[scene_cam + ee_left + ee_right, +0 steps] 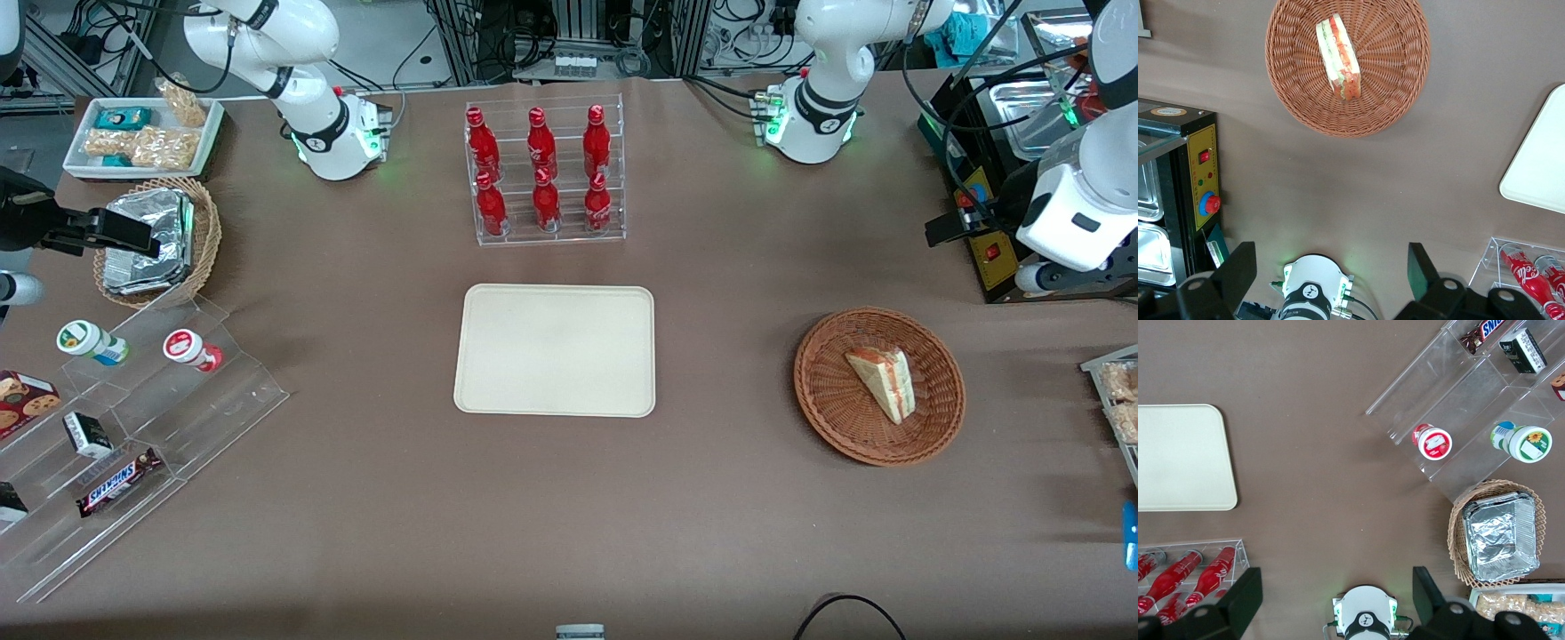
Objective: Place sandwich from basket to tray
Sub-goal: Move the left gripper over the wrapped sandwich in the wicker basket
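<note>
Two dark fingers [1238, 267] of the left arm's gripper [1328, 270] stand wide apart in the left wrist view, holding nothing, high above the bare brown table [356, 533]. In the front view the working arm's white wrist sits at the working arm's end of the table, farther from the front camera than the basket [879, 386]; its fingers can be made out there. The sandwich [882, 382] lies in the basket, a wide, shallow round of reddish-brown wicker, resting on the weave a little off centre. It is a triangular wedge of pale white bread. Its long axis runs diagonally in the front view: the narrow tip points toward the front camera and away from the tray [556, 349], and the broad end lies farther from the front camera. The wrist view shows the sandwich [1338, 57] from above, with orange-red and green layers striping its cut edge; in the front view mostly the orange-red edge shows. The cream-beige tray, flat with rounded corners, lies bare at the table's middle, well apart from the basket toward the parked arm's end. Farther from the front camera stands a clear rack of six red bottles [542, 169]. The front view and the wrist view both show a yellow control panel with a red button [1208, 197].
</note>
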Robot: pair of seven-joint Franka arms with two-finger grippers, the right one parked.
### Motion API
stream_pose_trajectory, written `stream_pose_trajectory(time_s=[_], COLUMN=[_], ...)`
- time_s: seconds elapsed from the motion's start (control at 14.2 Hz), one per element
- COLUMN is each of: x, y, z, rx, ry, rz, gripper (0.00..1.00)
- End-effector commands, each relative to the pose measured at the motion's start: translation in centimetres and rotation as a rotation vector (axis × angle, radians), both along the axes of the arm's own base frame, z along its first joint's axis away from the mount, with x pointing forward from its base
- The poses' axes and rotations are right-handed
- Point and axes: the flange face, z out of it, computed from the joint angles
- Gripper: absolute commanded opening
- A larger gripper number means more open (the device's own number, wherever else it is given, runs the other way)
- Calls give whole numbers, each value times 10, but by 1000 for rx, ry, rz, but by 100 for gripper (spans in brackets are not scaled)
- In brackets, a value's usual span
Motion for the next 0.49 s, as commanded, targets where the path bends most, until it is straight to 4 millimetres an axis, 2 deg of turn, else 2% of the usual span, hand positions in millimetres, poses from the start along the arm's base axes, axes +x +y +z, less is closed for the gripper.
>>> stream_pose_trajectory(time_s=[0.0,0.21,0.42], x=[3,3,3], y=[1,-2,3], z=[4,4,3], rx=[-7,-6,-4], ry=[-10,-7,-1], rz=[11,9,16], gripper=[100,100,100])
